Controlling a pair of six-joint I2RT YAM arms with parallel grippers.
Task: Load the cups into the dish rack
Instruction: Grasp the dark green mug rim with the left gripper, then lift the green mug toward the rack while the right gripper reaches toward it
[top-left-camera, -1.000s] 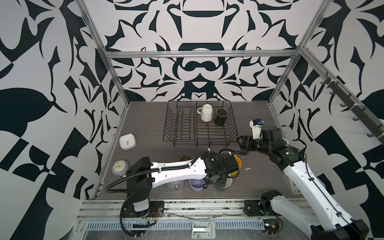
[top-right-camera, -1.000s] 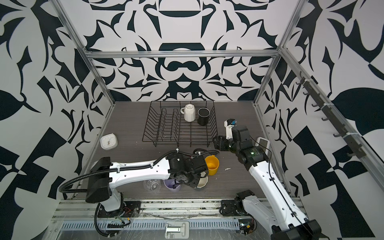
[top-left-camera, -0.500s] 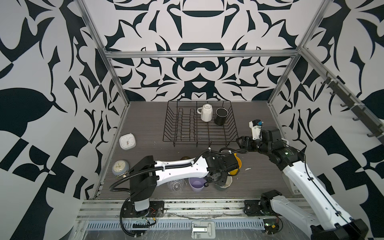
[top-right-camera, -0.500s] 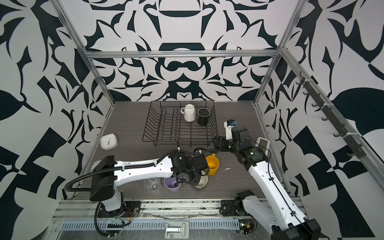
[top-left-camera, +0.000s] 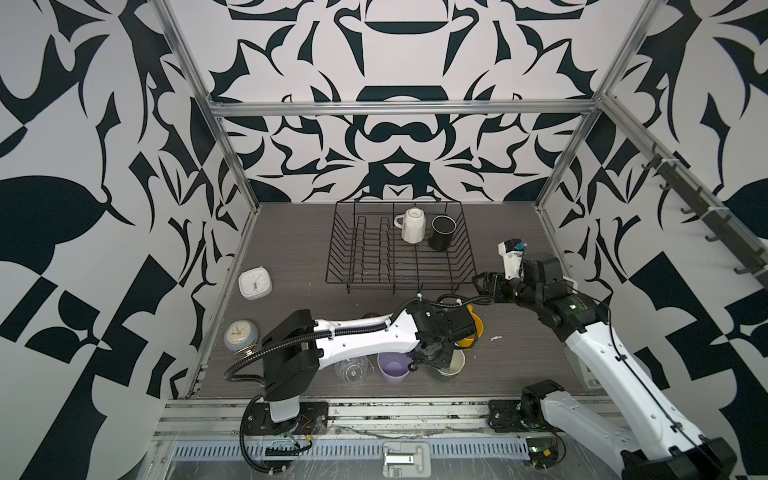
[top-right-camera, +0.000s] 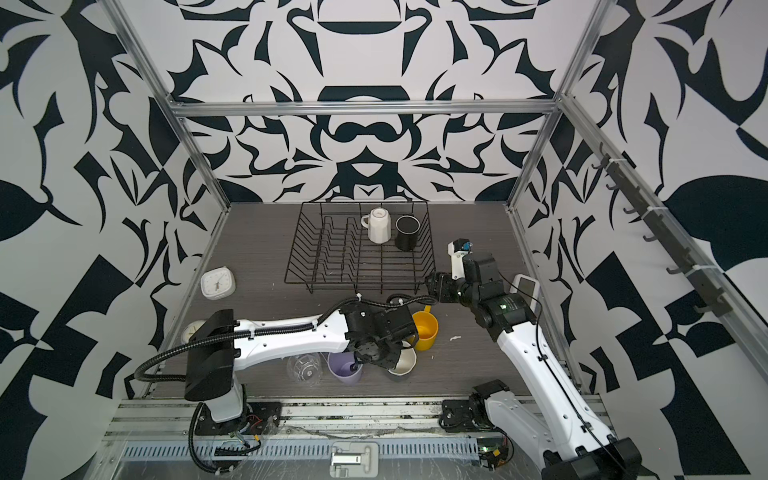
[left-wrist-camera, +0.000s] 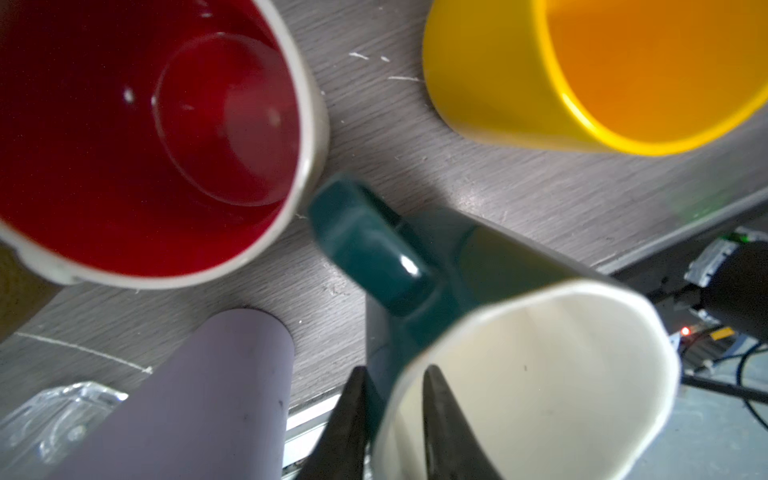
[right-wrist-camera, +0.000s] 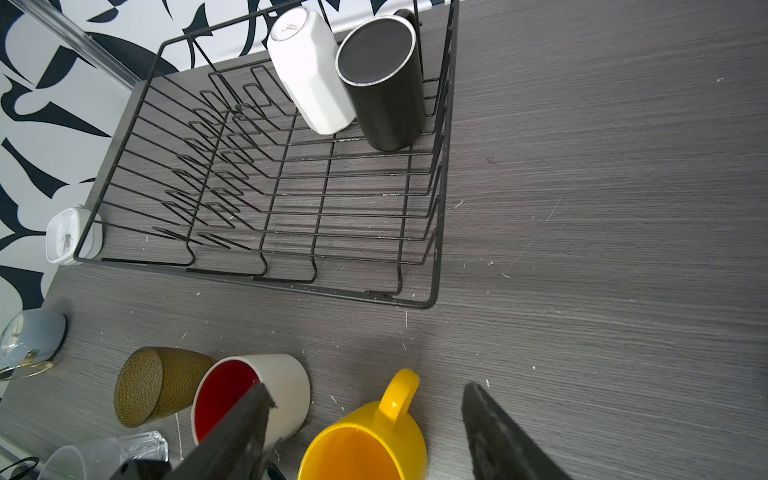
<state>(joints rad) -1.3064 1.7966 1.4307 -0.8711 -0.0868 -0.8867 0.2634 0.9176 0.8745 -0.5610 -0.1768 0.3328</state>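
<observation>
**Left gripper (left-wrist-camera: 394, 374) clenched on the rim of the glossy teal ceramic mug with a cream inside (left-wrist-camera: 540, 353)**

One finger (left-wrist-camera: 353, 415) of the left gripper lies outside the mug's wall and the other inside, pinching the rim close to the handle. The teal mug is at the near edge of the grey wood-grain worktop (right-wrist-camera: 582, 208). Its mouth is up, it is empty, and its long axis is near upright. Its handle points at the white ceramic mug with a red inside (left-wrist-camera: 145, 137). Whether its base rests on the worktop I cannot tell.

The right gripper (right-wrist-camera: 365, 390) is released, fingers spread wide with nothing between them. It hovers over the yellow ceramic mug (right-wrist-camera: 365, 449), by the near right corner of the black wire dish rack (top-left-camera: 374, 257).

The dish rack holds two cups in its far right corner, just beside each other. They are a white faceted mug (top-left-camera: 412, 226) and a black cylindrical mug (top-left-camera: 442, 232), both upside down with bases up.

On the worktop, the yellow mug stands upright and empty, handle toward the rack. The red-inside mug is also upright and empty. A lilac plastic tumbler (top-left-camera: 392, 368) stands mouth up and empty just beside the teal mug, with a clear glass (top-left-camera: 351, 370) next to it. An amber textured glass (right-wrist-camera: 158, 386) stands beside the red-inside mug.
</observation>
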